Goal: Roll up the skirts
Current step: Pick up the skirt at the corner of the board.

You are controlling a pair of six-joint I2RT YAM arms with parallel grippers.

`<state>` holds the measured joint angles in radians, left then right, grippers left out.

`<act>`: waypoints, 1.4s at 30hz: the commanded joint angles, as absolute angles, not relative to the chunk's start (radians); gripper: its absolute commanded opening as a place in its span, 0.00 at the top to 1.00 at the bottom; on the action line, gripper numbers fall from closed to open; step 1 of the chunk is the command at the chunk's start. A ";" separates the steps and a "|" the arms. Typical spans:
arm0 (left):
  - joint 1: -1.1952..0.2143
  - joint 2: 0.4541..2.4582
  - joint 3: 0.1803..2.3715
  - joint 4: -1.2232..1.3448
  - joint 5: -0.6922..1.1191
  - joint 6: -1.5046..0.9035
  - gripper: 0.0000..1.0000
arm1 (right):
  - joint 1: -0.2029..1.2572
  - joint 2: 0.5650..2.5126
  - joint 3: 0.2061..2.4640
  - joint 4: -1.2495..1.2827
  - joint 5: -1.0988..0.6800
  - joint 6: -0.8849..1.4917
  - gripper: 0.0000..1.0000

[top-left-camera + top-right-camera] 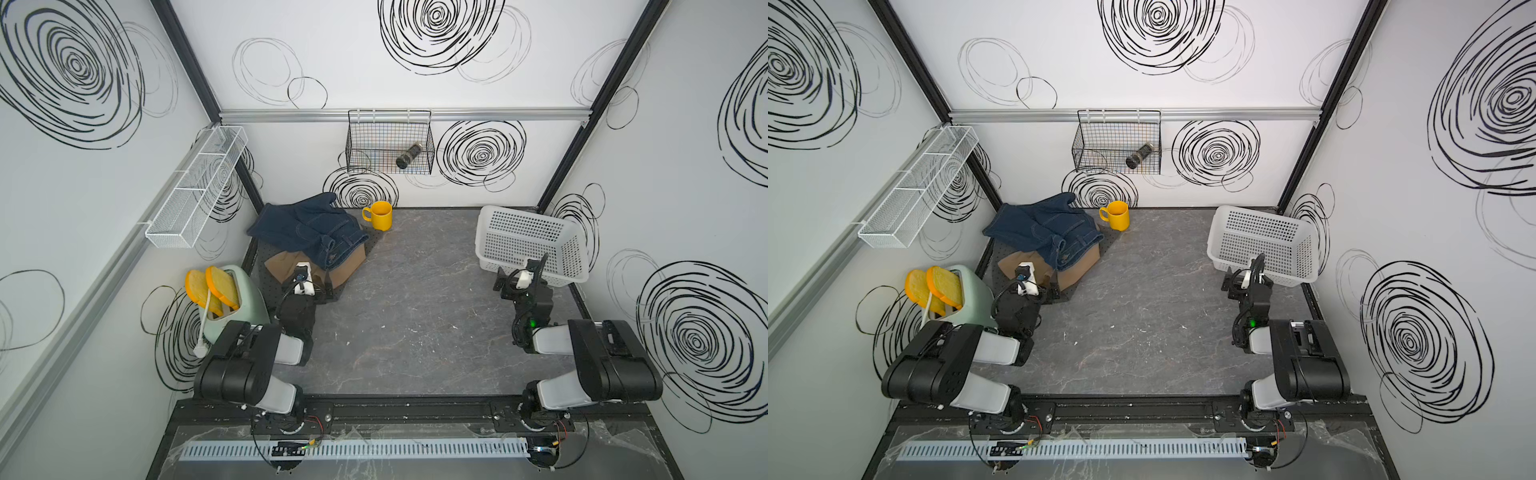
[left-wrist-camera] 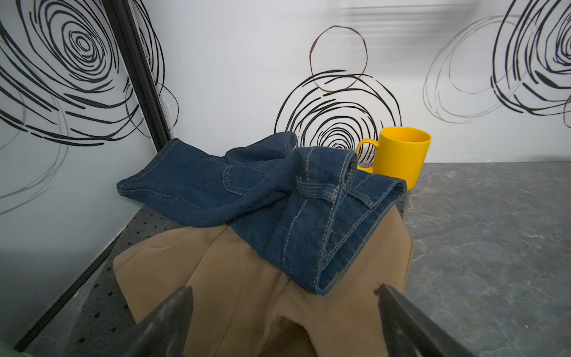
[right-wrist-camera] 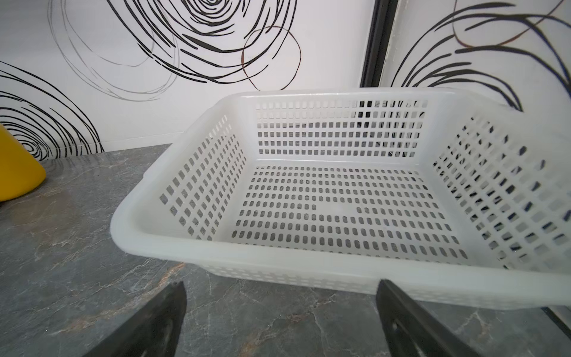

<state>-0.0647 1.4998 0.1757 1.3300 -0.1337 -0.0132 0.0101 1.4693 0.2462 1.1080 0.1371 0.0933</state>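
Three skirts lie piled at the back left. The dark blue denim skirt point(image 1: 307, 230) point(image 1: 1042, 230) point(image 2: 278, 204) is crumpled on top. Under it is the tan-brown skirt point(image 1: 353, 257) point(image 1: 1086, 262) point(image 2: 216, 278), and the dark grey dotted skirt point(image 1: 266, 270) point(image 2: 92, 309) lies flat at the bottom. My left gripper point(image 1: 314, 287) point(image 2: 284, 293) hovers open over the near part of the tan skirt, with nothing between its fingers. At the right, my right gripper point(image 1: 519, 279) point(image 3: 279, 287) is open over bare table, just short of the white basket.
An empty white perforated basket point(image 1: 490, 245) point(image 3: 278, 250) stands back right. A yellow mug point(image 1: 380, 216) point(image 2: 398, 154) sits next to the denim. A green toaster point(image 1: 245, 299) with toast is at the left wall. A black wire basket point(image 1: 361, 141) holding a dark jar hangs on the back wall.
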 commanded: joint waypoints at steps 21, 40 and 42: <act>-0.049 1.489 0.192 1.359 -0.104 -0.020 0.03 | 0.007 1.472 0.249 1.115 0.131 0.092 0.02; -0.291 0.958 0.438 0.737 -0.535 -0.491 0.04 | 0.062 1.006 0.485 0.374 -0.206 0.570 0.02; -0.285 0.982 0.470 0.712 -0.399 -0.582 0.04 | 0.025 0.996 0.413 0.489 -0.352 0.738 0.02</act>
